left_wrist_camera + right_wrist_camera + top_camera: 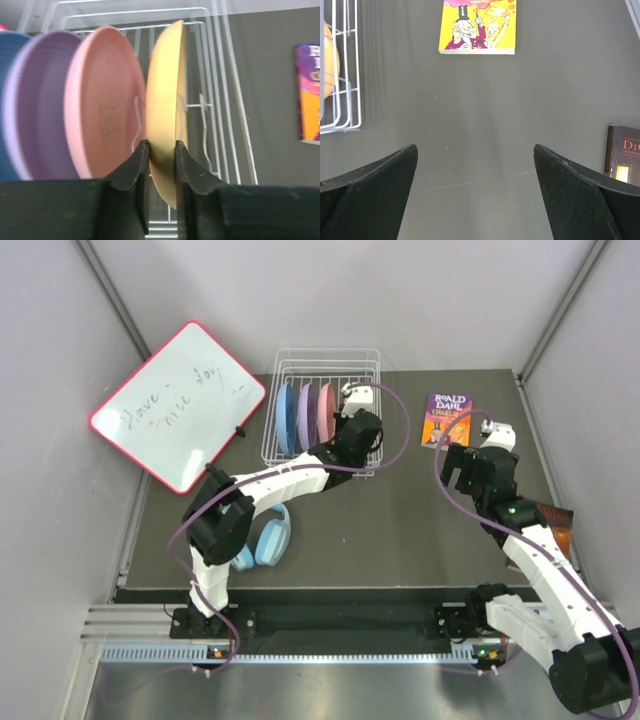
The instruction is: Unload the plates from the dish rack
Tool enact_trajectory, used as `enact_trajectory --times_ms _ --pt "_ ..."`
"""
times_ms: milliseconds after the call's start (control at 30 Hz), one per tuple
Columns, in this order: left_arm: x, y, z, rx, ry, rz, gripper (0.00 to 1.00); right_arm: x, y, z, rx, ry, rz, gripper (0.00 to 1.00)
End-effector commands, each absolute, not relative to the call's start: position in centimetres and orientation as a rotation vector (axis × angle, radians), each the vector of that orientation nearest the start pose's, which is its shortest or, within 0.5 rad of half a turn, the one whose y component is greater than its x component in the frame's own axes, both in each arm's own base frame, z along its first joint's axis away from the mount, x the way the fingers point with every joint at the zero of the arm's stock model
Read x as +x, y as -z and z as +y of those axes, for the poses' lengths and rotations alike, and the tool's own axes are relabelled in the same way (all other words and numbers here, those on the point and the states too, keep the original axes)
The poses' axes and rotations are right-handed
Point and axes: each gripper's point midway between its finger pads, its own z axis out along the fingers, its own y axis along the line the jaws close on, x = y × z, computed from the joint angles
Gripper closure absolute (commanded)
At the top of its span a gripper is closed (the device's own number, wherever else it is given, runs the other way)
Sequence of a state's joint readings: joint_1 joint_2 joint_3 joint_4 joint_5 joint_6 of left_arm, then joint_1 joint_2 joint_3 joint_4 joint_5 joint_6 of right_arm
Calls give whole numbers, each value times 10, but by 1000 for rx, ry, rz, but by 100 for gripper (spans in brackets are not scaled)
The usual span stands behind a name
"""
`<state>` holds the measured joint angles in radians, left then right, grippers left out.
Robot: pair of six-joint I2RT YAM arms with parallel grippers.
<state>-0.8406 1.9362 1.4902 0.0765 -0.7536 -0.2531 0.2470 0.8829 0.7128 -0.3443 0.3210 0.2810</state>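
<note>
Now the left pincer (pixel 161 145) pinches the rim of the yellow plate (pixel 165 90), which stands upright in the dish rack (pixel 327 353). The pink plate (pixel 107 100) crowds just left of its fingers, with the purple plate (pixel 40 100) beyond. The right pincer (pixel 475 150) hangs spread above the table (pixel 470 100), a book (pixel 477 25) ahead. The blue plate (pixel 7 100), furthest left, is cut off.

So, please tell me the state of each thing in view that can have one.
Yellow plate: upright in the dish rack, gripped at its rim.
Pink plate: upright in the rack, untouched.
Purple plate: same.
Blue plate: same.
Dish rack: holds all four plates.
Left gripper: shut on the yellow plate.
Right gripper: open, empty.
Whiteboard: written on.
Yellow book: closed, cover up.
Headphones: lying on the table.
</note>
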Motion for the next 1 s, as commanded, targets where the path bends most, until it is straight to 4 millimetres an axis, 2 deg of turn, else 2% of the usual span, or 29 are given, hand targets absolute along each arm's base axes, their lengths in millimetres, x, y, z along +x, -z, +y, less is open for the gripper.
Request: enact_trajectory --times_ms 0,33,167,200,233,300,367,400,433,500,700,900,967 --pt "450 -210 -324 -19 -5 1773 90 303 -184 28 235 20 2019 0" --pt "448 -210 -324 -24 -14 1768 100 303 -183 28 232 22 2026 0" --pt "447 -208 -324 -43 -103 1730 100 303 -183 28 233 24 2025 0" --pt "446 -214 -318 -82 -162 1702 100 304 -183 28 232 22 2024 0" --pt "443 -209 -322 -49 -216 1694 100 304 -183 27 234 25 2025 0" --pt "442 -217 -322 -87 -253 1644 100 304 -182 28 231 24 2030 0" --pt "436 -216 -317 -72 -375 1618 100 305 -181 29 229 24 2032 0" --pt "437 -225 -317 -124 -353 1577 100 305 -183 29 229 21 2029 0" --pt "434 -225 -313 -96 -426 1573 100 304 -182 29 229 24 2032 0" --pt "434 -234 -311 -105 -443 1550 100 305 -183 29 225 21 2030 0" --pt "422 -278 -298 -129 -493 1480 100 304 -184 29 228 18 2026 0" --pt "407 -324 -292 -146 -438 1454 100 302 -188 28 234 14 2011 0" --pt "404 -330 -288 -138 -442 1464 100 301 -192 28 241 8 1997 0"
